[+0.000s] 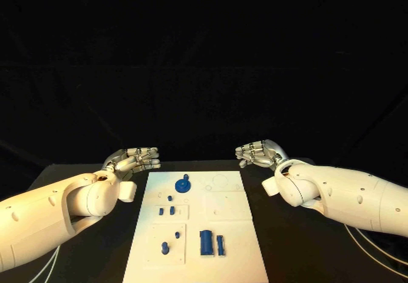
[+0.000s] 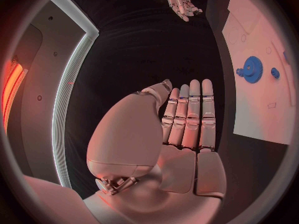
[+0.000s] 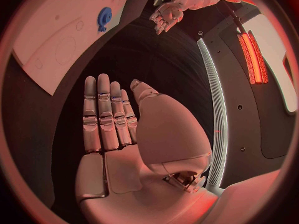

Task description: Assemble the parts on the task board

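At the far corners of the task board, left hand and right hand are held empty, fingers straight; parts lie scattered, the stage undeterminable.

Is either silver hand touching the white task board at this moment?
No; the left hand and right hand sit beside the white task board.

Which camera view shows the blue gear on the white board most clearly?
The left wrist view: the blue gear shows its toothed rim on the task board. In the head view it is small. In the right wrist view it appears near the top, small and at a slant.
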### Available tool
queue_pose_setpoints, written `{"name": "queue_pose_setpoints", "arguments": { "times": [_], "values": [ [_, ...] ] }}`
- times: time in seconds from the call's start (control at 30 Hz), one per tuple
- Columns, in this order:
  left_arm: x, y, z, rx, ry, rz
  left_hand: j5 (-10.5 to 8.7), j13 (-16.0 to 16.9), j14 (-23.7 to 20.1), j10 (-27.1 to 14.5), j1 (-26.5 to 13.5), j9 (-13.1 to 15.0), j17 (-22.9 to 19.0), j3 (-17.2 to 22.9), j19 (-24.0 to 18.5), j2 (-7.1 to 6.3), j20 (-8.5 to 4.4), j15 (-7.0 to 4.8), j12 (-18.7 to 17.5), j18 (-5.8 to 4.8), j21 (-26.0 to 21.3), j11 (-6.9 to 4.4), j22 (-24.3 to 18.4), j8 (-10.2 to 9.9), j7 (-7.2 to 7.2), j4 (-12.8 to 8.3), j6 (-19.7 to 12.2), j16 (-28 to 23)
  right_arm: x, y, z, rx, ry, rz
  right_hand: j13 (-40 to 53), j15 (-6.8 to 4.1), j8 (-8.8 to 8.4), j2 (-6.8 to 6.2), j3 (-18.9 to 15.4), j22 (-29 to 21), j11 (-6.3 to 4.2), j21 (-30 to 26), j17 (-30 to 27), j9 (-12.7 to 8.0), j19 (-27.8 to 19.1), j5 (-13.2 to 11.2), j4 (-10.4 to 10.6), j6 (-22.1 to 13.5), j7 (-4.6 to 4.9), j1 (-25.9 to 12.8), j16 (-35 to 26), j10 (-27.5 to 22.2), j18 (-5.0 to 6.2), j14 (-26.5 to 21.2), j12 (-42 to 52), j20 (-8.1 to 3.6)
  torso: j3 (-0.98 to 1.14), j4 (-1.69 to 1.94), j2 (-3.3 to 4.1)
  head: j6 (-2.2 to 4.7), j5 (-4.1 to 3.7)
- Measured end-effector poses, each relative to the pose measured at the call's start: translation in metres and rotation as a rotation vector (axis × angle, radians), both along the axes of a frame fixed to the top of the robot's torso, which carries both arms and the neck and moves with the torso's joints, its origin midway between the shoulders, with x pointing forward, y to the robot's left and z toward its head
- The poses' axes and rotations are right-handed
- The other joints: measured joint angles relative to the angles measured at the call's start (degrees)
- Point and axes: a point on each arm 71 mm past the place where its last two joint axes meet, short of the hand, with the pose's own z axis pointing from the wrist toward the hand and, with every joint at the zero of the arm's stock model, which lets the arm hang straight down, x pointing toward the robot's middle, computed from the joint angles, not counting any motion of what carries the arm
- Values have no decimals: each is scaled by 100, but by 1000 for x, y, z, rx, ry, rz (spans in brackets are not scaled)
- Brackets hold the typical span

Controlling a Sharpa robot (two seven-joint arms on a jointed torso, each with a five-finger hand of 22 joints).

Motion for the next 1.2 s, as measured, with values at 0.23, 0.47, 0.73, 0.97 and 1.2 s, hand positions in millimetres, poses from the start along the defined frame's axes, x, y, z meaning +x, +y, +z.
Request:
{"name": "queue_pose_setpoints", "arguments": {
  "times": [0.23,0.47,0.73,0.97,1.2],
  "values": [
    [5,-6,-5,-15,-31,29,0,0,-596,-331,-36,-6,-487,-268,-570,-35,348,374,-688,-90,-1247,331,-792,-401,-101,-21,-203,-1307,14,-7,-2,52,2,-16,-801,-4,-242,6,184,-367,21,-59,-456,-199,217,-54,-184,186,-5,-91,-602,281,0,398,-391,-16,35,31,-55,88,48],
    [7,-10,-8,-19,-38,38,-65,-83,-931,-703,-592,-92,-696,-552,-817,127,243,349,-965,-179,-1664,280,-1115,-641,-127,-133,-533,-1732,15,-9,-2,69,2,-12,-1167,-78,-397,102,207,-862,-10,-244,-782,-343,-137,-169,-318,-102,-62,-699,-952,-10,0,-18,-597,-58,61,63,-66,101,61],
    [-6,-20,-14,-24,-21,33,-238,-289,-2212,-2129,-2764,-304,-908,-1073,-1875,516,-202,65,-1333,-354,-1947,-43,-1372,-854,-407,-402,-1952,-2066,1,14,-6,125,17,10,-1478,-326,-597,304,-230,-2012,-343,-586,-1174,-590,-1712,-514,-707,-1667,-344,-2773,-1235,-1751,-226,-1876,-821,-339,94,35,-151,75,240],
    [-34,-40,-20,-11,-25,55,-266,-336,-3017,-3025,-4124,-355,-959,-1382,-2541,629,-480,-125,-1493,-446,-2168,-242,-1655,-920,-644,-712,-2837,-2286,-33,59,-7,247,27,14,-1553,-387,-653,353,-492,-2731,-568,-657,-1417,-898,-2691,-727,-842,-2645,-563,-4074,-1531,-2840,-314,-3037,-1177,-559,161,-10,-307,35,498],
    [-55,-50,-21,37,-63,117,-287,-348,-3644,-3719,-5184,-368,-969,-1642,-3061,667,-694,-484,-1553,-714,-2498,-590,-1910,-920,-956,-798,-3531,-2330,-56,79,-3,318,26,-48,-1573,-407,-653,370,-697,-3298,-639,-664,-1626,-1114,-3467,-1027,-888,-3417,-894,-5099,-1618,-3695,-665,-3951,-1306,-888,184,-29,-359,27,548]
  ]
}}
